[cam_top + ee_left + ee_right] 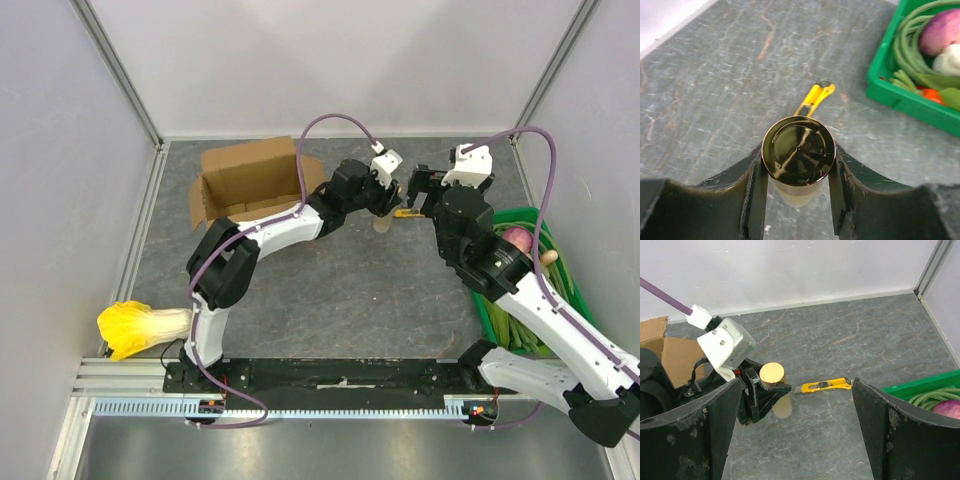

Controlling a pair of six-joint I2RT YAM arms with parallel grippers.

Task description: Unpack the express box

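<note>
Left of left gripper (384, 214) — express box (250, 176)

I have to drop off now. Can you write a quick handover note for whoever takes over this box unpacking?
Left gripper: shut on a small cylindrical container, held upright to the right of the express box.
Right gripper: open, holding nothing, hovering by the yellow utility knife that lies on the table.
Express box: far left of the table, flaps open.
Done: the box is open and the container is outside it.
Left: set the container down, then check the box. Its inside is not clear from these views, so I cannot tell whether more is in it.
</note>
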